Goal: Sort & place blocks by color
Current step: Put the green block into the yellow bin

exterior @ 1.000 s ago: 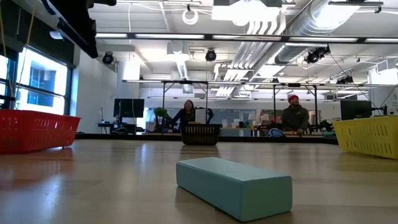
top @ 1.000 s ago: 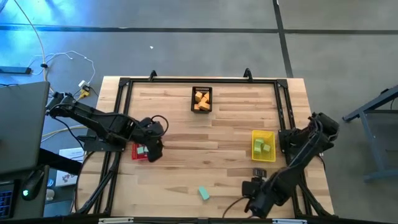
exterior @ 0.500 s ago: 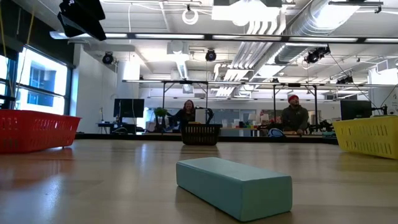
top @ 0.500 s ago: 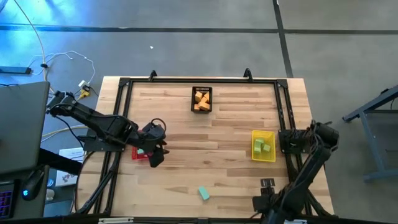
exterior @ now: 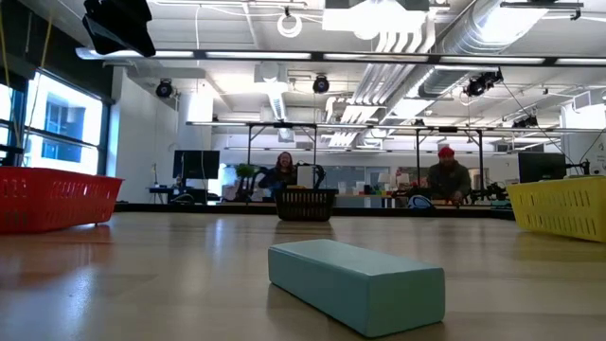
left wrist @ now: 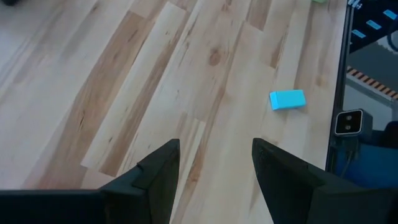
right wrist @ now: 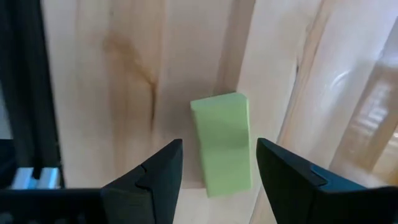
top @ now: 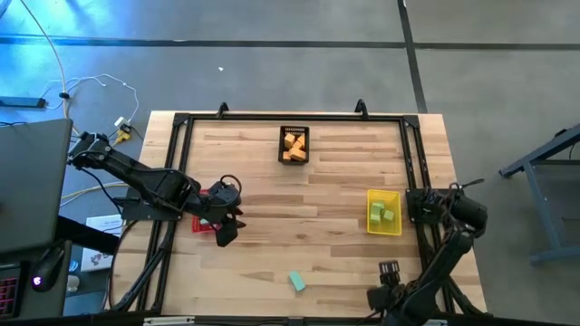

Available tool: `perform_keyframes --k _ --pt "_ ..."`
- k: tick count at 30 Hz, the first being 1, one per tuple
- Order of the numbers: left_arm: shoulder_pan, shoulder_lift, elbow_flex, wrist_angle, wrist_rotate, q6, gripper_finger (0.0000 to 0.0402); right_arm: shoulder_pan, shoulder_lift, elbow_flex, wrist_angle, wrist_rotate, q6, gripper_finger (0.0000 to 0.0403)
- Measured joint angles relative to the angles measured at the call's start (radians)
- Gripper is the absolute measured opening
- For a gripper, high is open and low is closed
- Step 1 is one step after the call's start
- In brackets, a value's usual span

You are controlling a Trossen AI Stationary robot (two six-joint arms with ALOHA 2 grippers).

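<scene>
**Green block at right end effector, teal block alone on the counter**

The right end effector [top: 388, 270] hangs over the front right part of the pale wooden plank counter [top: 335, 181], near its front edge. In the right wrist view a light green rectangular block [right wrist: 221, 149] sits squarely in line with it, centred over the wood. The block is not grasped and only lies beneath.

The left end effector [top: 227, 228] hovers just beside the red mesh basket [top: 201, 224], on the side facing the middle of the counter. Its fingers [left wrist: 158, 171] are spread apart and hold nothing.

A teal rectangular block [top: 296, 282] lies flat on bare wood near the front edge, apart from both end effectors and roughly between them. It shows ahead of the left arm's spread fingers in that arm's wrist view.

A yellow mesh basket [top: 384, 194] on the right holds light green blocks [top: 381, 214]. A black mesh basket [top: 294, 129] at the far middle holds orange blocks [top: 294, 147].
</scene>
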State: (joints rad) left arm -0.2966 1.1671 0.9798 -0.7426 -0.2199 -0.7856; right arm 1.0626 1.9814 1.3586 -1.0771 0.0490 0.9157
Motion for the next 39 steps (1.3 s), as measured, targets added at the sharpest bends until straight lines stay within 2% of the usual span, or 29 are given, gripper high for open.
perform_keyframes --k 5,11,14,19,28,31,36,39 --pt "0.000 0.000 0.000 0.000 0.000 0.003 0.0188 -0.010 0.027 0.000 -0.004 -0.010 -0.003 0.0191" --pt "0.000 0.000 0.000 0.000 0.000 0.003 0.0188 -0.039 0.064 0.006 0.002 -0.115 -0.053 0.0188" --pt "0.000 0.000 0.000 0.000 0.000 0.003 0.0188 -0.058 0.068 0.005 0.010 -0.147 -0.045 0.0169" --pt "0.000 0.000 0.000 0.000 0.000 0.043 0.0188 -0.086 0.069 0.005 0.013 -0.163 0.014 0.0094" --pt "0.000 0.000 0.000 0.000 0.000 0.123 0.0188 -0.091 0.062 0.002 0.004 -0.131 0.293 0.0091" --pt "0.000 0.000 0.000 0.000 -0.008 0.173 0.0188 -0.090 0.049 0.000 0.003 -0.081 0.383 0.0091" --pt "-0.003 0.000 0.000 0.000 -0.043 0.226 0.0188 -0.100 0.023 -0.003 -0.032 0.174 0.545 0.0091" --pt "-0.028 0.000 0.000 -0.001 -0.077 0.256 0.0188 -0.107 -0.001 -0.003 -0.114 0.273 0.696 0.0091"
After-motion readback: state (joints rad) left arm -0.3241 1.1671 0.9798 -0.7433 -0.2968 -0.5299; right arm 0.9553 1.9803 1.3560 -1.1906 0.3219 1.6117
